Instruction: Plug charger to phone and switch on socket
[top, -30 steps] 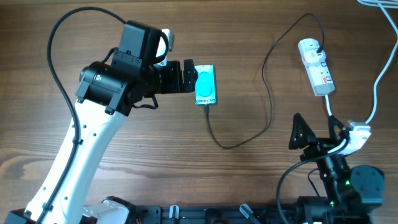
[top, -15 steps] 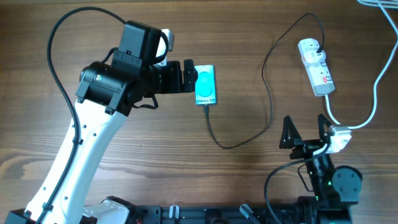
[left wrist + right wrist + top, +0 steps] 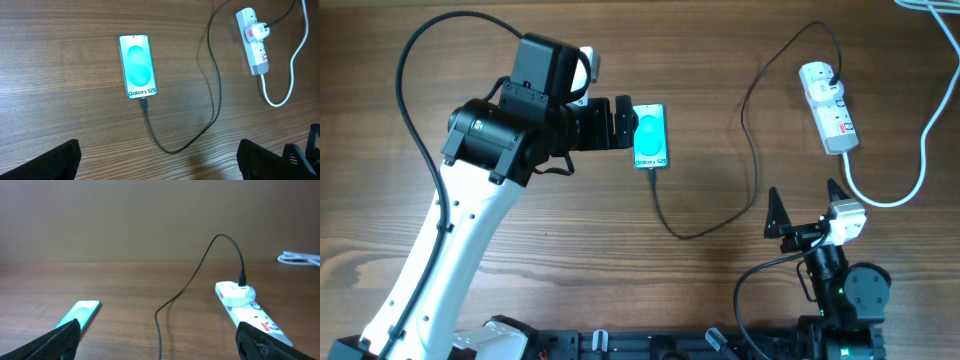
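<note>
The phone [image 3: 651,137] lies flat with its cyan screen lit; it also shows in the left wrist view [image 3: 137,66] and the right wrist view [image 3: 80,314]. The charger cable [image 3: 756,160] runs from the phone's lower end, where its plug tip [image 3: 143,103] sits in the port, loops across the table and ends at a white adapter in the socket [image 3: 828,108]. The socket also shows in the left wrist view [image 3: 253,42] and the right wrist view [image 3: 250,312]. My left gripper [image 3: 620,122] hangs open and empty, high beside the phone. My right gripper [image 3: 807,213] is open and empty, below the socket.
The socket's thick white lead [image 3: 910,160] curves along the right edge. More white cable [image 3: 920,8] lies at the top right corner. The left arm's black cable [image 3: 420,60] arcs over the table's left part.
My right arm has moved slightly to the left and lower. The left arm, phone and charger have not moved.
</note>
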Controlling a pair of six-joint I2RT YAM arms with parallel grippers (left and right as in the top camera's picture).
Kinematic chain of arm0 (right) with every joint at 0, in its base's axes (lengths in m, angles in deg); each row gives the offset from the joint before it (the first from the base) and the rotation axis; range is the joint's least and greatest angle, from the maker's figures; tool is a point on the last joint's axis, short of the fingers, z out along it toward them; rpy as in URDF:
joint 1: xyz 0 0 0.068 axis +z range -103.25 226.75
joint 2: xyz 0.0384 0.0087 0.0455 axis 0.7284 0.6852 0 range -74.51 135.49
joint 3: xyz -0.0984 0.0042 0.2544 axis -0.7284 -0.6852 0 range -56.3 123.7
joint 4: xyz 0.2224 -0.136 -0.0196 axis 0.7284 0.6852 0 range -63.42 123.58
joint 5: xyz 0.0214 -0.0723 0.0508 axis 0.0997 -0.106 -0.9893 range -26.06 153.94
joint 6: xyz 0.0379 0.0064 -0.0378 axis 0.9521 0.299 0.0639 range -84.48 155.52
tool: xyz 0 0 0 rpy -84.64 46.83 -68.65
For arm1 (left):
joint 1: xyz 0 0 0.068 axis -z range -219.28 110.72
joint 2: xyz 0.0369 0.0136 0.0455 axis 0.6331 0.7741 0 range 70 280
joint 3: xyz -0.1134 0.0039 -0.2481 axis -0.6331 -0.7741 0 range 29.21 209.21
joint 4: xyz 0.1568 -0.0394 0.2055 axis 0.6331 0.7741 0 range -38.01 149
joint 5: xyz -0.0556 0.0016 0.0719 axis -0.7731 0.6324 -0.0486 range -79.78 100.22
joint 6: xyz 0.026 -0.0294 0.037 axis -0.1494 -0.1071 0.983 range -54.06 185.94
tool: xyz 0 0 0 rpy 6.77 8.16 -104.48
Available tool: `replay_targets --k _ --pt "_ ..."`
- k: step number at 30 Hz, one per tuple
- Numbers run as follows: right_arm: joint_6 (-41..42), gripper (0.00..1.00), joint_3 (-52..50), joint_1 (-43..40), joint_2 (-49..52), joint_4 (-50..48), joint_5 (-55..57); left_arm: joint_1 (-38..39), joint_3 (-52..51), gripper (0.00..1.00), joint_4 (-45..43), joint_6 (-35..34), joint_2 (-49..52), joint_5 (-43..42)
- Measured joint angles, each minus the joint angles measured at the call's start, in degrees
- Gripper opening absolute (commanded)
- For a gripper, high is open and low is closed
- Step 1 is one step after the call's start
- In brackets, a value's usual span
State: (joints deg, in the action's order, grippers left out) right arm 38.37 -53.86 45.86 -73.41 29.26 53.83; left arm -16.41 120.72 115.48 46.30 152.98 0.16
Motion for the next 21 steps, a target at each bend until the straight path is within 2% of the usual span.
replay_targets --k 4,21 --pt "-2.12 1.00 -1.25 0.00 -0.11 -2.99 0.04 0.00 0.00 1.00 0.00 0.00 0.00 0.00" --pt "-3.63 0.99 -1.68 0.00 -0.11 -2.78 3.67 0.00 0.00 1.00 0.00 0.00 0.00 0.00"
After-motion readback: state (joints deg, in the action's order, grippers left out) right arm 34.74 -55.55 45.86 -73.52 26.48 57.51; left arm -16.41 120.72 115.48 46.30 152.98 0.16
